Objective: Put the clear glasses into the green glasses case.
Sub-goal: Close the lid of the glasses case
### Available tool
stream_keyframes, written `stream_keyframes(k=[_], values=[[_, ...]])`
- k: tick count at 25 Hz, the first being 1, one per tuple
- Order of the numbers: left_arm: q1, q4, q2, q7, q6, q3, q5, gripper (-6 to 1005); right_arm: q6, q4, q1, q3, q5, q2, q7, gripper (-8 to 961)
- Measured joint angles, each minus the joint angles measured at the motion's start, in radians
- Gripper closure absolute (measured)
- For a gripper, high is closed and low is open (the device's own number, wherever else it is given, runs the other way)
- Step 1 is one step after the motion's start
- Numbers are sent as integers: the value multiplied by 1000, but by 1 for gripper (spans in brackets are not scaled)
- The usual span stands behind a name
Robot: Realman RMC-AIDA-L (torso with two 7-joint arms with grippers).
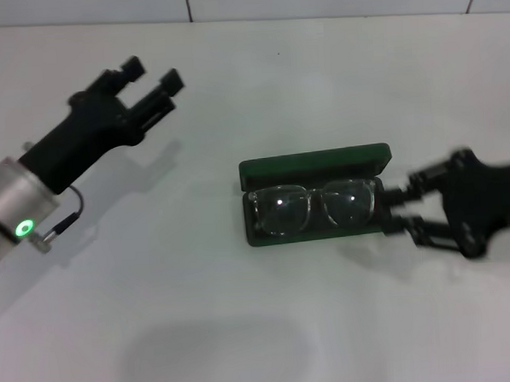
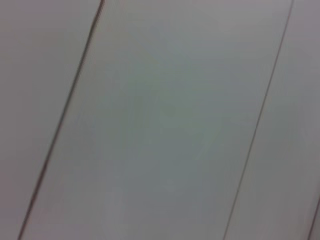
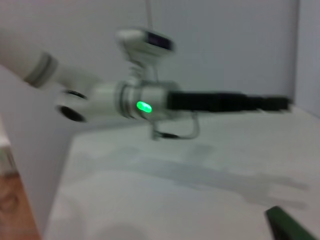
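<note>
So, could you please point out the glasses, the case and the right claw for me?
glasses (image 1: 311, 207), head view, on the bridge between the lenses.
case (image 1: 315, 162), head view, on the open lid's top edge.
right claw (image 1: 394, 208), head view, midway between its fingertips.

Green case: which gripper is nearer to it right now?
The right. The right gripper is open at the green case's right end, fingers above that end, glasses lying inside. The left gripper is open, raised, well off to the case's far left.

The left arm (image 3: 150, 102) stretches over the table (image 3: 165, 200), green glasses case (image 3: 290, 225) corner showing.
</note>
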Motion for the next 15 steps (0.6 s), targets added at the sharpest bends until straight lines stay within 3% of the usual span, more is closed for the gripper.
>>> stream_keyframes(k=[6,12,15], values=[[-125,8,5,-124,-167,0,139,242,-117,422,5,185,49,-3,-375,674],[-280,10,-19,-278,-384,0,356,242,-107,634,19,175,45,1,-588,525],[-323,10,-33,-312,-409,4,444,242,-100,672,22,168,50,2,-630,436]])
